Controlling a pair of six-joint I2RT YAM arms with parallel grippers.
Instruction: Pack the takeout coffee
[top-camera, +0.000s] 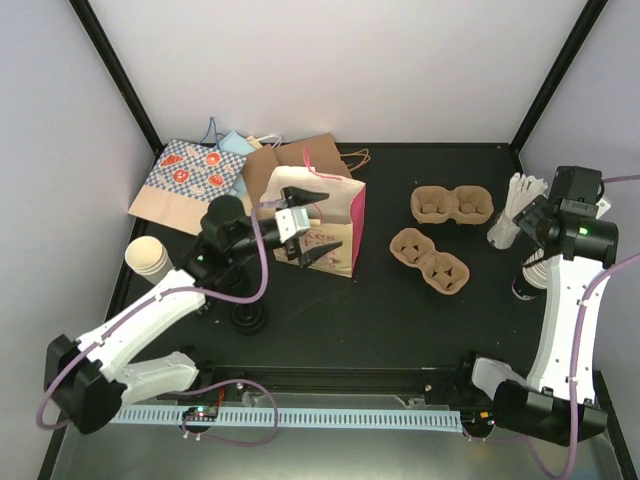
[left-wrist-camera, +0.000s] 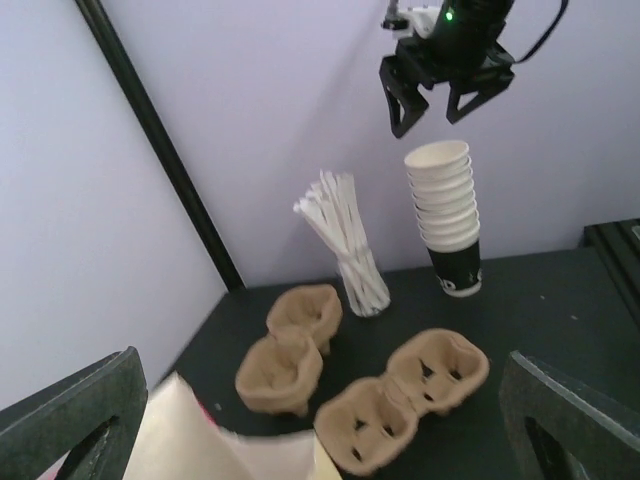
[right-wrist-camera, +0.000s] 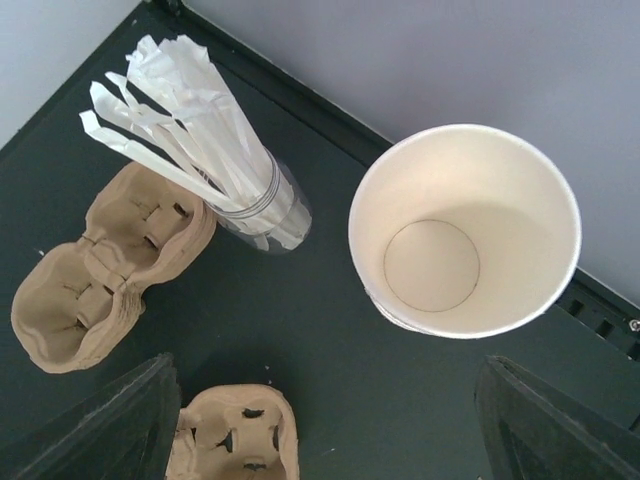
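**Top view.**
- Left gripper (top-camera: 297, 222): released, jaws spread at the mouth of the upright paper bag (top-camera: 335, 238), toward 10 o'clock on the tabletop (top-camera: 350, 320).
- Right gripper (top-camera: 533, 215): at 3 o'clock, hung over the cup stack (top-camera: 523, 284). The straws (top-camera: 506, 225) stood just beside it at its 9 o'clock.
- Far carrier (top-camera: 452, 205) and near carrier (top-camera: 430, 260): lay between bag and stack, both empty.
- Takeout coffee: no capped cup showed in any view, so its place could not be told.

**Left wrist view.**
- The left gripper's fingers (left-wrist-camera: 75, 420) stood well apart. Only the bag's cream edge showed low between them, and nothing was grasped.
- Across the tabletop the right gripper hung above the stack's top rim, apart from it, jaws spread and empty.

**Right wrist view.**
- Fingers (right-wrist-camera: 560, 420) sat at the lower corners, wide apart.
- Top cup (right-wrist-camera: 465, 235): lidless and empty, lying toward 1 o'clock, off the middle of the gap. The straws fanned out at 10 o'clock.

**Handling note (judged).**
- The step appeared to be taking the top cup.
- The right gripper would first need to shift toward 1 o'clock until the cup sat centred between the jaws.
- It should then come down only as far as the rim.
- The paper wall would likely dent, so the close should be light.
- A straight lift would help the nested cup below stay behind.
- The straws at 10 o'clock were the nearest thing to knock.
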